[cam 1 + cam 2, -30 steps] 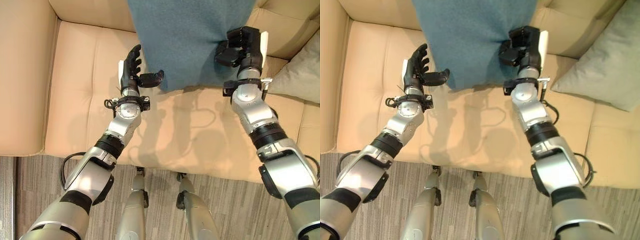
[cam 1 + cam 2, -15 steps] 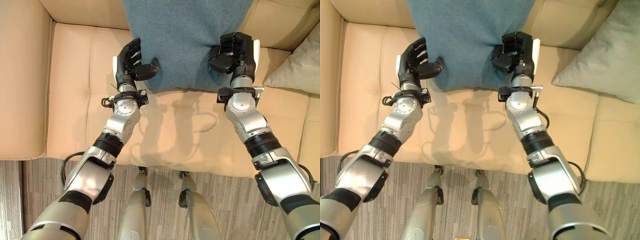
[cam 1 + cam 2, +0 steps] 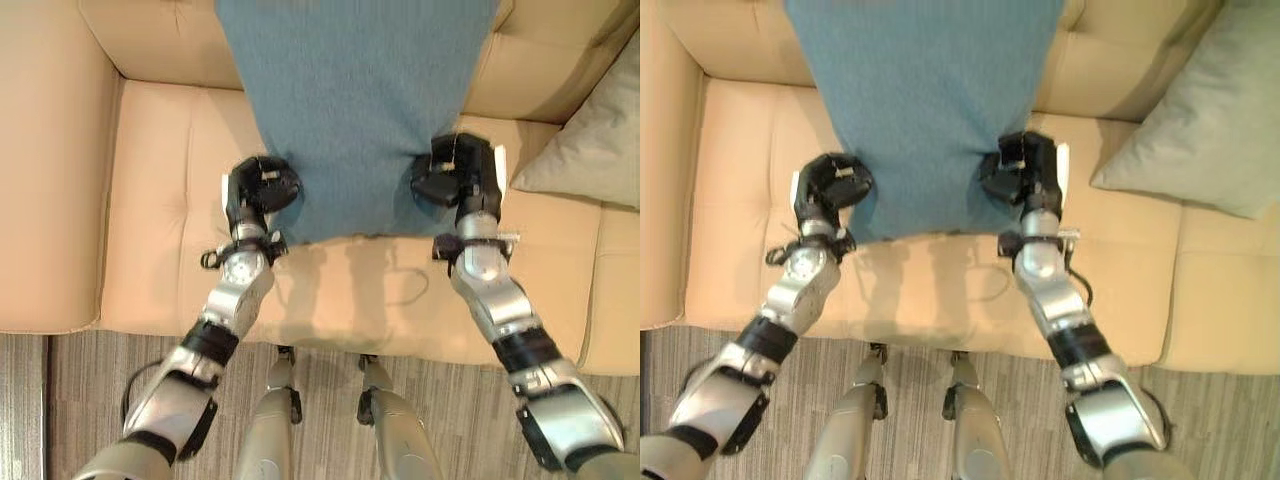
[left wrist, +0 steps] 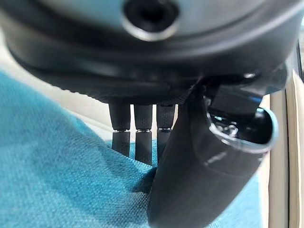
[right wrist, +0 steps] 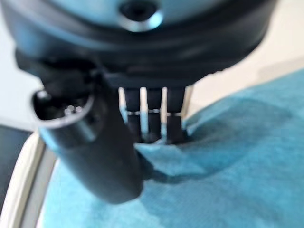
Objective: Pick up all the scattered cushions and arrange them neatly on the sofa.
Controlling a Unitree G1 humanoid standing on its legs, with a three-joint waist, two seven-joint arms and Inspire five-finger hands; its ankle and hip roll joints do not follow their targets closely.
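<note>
Cushions counted: two. One tan sofa (image 3: 150, 250) carried both. Large blue cushion (image 3: 355, 110) stood against the backrest, lower edge held above the seat. Grey cushion (image 3: 1200, 120) leaned further right, apart. Left hand (image 3: 258, 190) and right hand (image 3: 458, 172) each clenched a lower corner of the blue cushion.
</note>
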